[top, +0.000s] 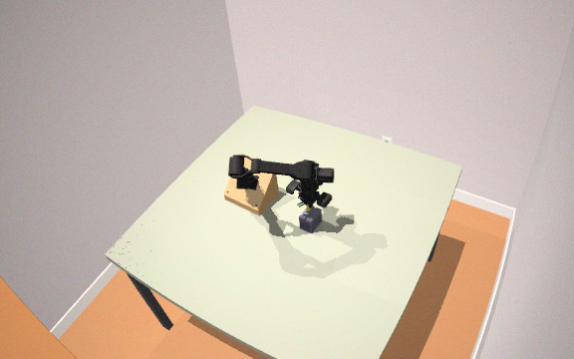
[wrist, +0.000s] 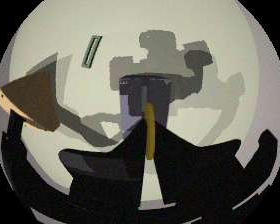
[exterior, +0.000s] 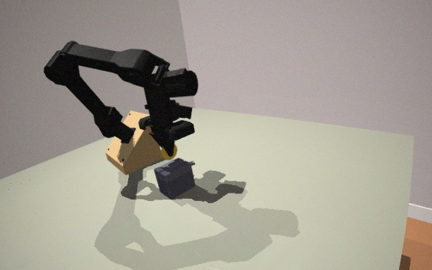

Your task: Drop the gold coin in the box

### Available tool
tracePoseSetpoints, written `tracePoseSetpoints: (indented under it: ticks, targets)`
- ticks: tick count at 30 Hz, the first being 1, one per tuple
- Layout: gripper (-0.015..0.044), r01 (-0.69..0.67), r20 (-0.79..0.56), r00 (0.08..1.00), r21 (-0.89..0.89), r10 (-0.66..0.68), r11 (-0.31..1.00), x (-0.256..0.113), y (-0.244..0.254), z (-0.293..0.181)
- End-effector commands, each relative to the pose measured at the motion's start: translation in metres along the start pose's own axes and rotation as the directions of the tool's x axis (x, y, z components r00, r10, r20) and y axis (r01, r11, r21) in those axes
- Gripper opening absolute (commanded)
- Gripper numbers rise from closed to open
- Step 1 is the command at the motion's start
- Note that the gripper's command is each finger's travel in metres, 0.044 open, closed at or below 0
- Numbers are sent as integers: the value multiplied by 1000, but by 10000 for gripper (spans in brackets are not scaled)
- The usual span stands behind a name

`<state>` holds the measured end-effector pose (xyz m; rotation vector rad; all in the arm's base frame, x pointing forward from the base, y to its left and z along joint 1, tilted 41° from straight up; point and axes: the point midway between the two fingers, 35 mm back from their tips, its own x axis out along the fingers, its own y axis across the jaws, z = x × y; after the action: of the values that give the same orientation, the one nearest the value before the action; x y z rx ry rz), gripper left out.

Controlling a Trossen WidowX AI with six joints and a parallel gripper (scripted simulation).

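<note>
My gripper (top: 309,204) (exterior: 169,152) (wrist: 146,123) points down and is shut on the gold coin (exterior: 165,153) (wrist: 150,142), which stands upright between the fingertips. The coin is held a little above the closed grey box (top: 310,222) (exterior: 175,184) (wrist: 160,97). In the wrist view the slot (wrist: 144,94) runs nearly in line with the coin, a little to its left. The fingers hide part of the lid there. The dark-green holder (top: 300,203) (exterior: 192,163) (wrist: 89,51) is empty and lies apart from the box, partly hidden behind it in the exterior view.
The wooden wedge-shaped arm base (top: 269,197) (exterior: 145,151) (wrist: 35,97) stands beside the box. The pale green table (top: 207,269) (exterior: 332,180) carries shadows of the arm around the box. Its edges lie well away from the box.
</note>
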<state>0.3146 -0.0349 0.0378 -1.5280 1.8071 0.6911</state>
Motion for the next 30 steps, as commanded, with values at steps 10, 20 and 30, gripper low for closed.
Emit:
tracePoseSetpoints:
  ticks: [10, 20, 30]
  targets:
    - [0, 0, 2, 1000, -1, 0, 1000, 0, -1, -2]
    - [0, 0, 1, 1000, -3, 0, 1000, 4, 0, -2]
    - [0, 0, 1, 1000, -10, 0, 1000, 8, 1, -3]
